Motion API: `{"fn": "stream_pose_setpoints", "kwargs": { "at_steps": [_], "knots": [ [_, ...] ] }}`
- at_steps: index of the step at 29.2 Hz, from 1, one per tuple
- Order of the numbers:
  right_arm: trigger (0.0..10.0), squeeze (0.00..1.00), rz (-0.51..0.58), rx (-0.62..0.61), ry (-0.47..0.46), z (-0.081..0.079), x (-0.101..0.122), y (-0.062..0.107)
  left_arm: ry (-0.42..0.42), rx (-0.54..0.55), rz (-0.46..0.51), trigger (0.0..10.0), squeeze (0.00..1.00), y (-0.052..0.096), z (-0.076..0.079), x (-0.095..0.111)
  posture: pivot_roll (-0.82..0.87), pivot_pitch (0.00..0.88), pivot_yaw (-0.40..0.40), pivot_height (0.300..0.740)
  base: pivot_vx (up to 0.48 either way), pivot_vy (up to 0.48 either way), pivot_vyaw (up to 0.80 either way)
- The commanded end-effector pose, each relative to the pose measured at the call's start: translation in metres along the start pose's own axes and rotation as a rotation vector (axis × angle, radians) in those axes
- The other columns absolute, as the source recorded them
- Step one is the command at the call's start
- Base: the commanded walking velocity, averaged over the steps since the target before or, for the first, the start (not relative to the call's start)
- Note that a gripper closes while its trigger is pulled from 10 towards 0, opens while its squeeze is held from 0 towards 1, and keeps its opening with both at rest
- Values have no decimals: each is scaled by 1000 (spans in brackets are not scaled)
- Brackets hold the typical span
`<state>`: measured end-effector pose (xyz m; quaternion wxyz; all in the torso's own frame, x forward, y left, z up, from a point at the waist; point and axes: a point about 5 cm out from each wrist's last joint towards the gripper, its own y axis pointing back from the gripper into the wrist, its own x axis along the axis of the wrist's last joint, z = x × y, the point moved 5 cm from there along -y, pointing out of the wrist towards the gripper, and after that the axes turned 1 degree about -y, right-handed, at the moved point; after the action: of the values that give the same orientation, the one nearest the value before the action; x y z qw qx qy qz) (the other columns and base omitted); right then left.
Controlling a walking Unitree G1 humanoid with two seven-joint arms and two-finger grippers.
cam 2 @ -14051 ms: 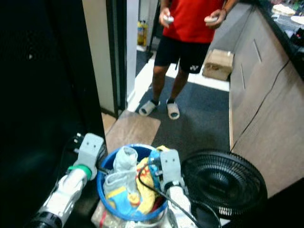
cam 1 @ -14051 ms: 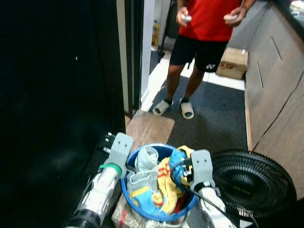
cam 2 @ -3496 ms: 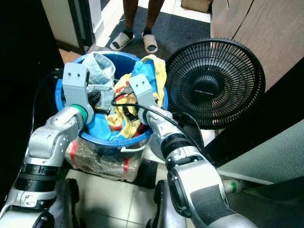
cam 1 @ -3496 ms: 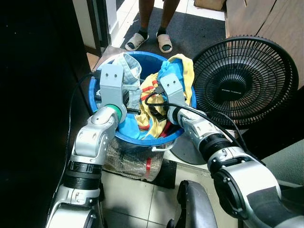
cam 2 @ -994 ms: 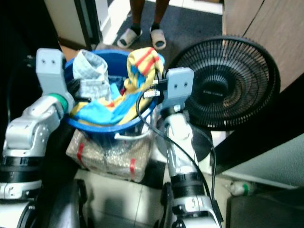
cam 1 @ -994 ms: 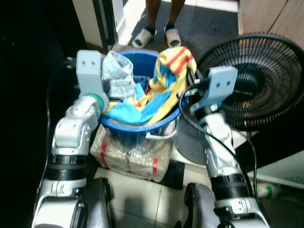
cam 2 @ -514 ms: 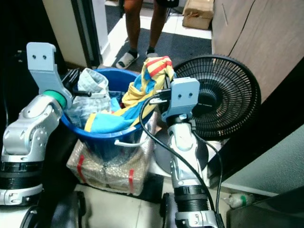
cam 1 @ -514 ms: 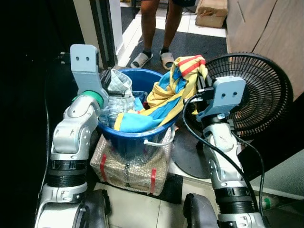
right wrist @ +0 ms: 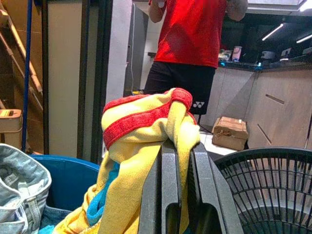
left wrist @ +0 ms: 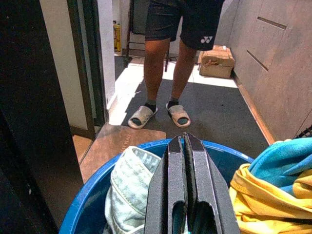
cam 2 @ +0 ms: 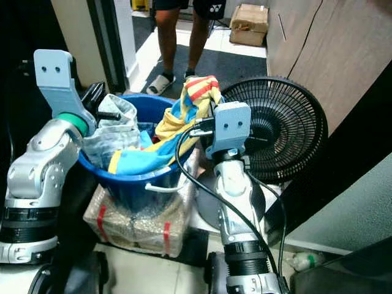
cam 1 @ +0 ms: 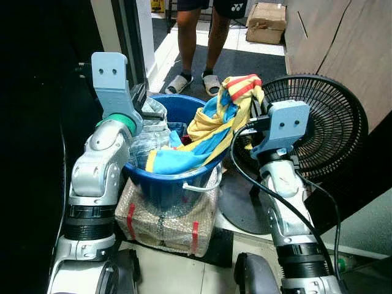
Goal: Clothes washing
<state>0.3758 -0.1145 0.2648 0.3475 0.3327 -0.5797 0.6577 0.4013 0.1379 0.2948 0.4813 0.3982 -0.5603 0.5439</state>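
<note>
A blue tub holds a heap of clothes. My right gripper is shut on a yellow towel with red and blue bands, lifting one end above the tub's right rim while the rest trails down inside. My left gripper is shut with nothing between its fingers. It hovers at the tub's left rim, over a pale denim garment that lies crumpled inside next to more denim.
The tub sits on a plastic-wrapped bundle with red tape. A black floor fan stands close on the right, beside wooden cabinets. A person in slippers stands on the dark mat beyond. A black panel borders the left. A cardboard box lies farther back.
The camera has tilted down, then slightly up. My right gripper has drawn the yellow towel sideways to the tub's right rim; the left gripper has moved to the left rim.
</note>
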Motion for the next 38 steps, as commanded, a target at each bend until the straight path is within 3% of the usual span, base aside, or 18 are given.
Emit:
{"fn": "stream_pose_setpoints", "kwargs": {
  "at_steps": [1,38],
  "knots": [
    [10000,0,-16,-31,3,7,-2,-3,8,-6,-8,10000,0,1,3,-5,119,0,7,465,0,0,0],
    [10000,0,-61,-49,15,13,-8,-3,12,-3,-40,10000,0,3,4,-16,116,0,4,585,0,0,0]
  ]
}}
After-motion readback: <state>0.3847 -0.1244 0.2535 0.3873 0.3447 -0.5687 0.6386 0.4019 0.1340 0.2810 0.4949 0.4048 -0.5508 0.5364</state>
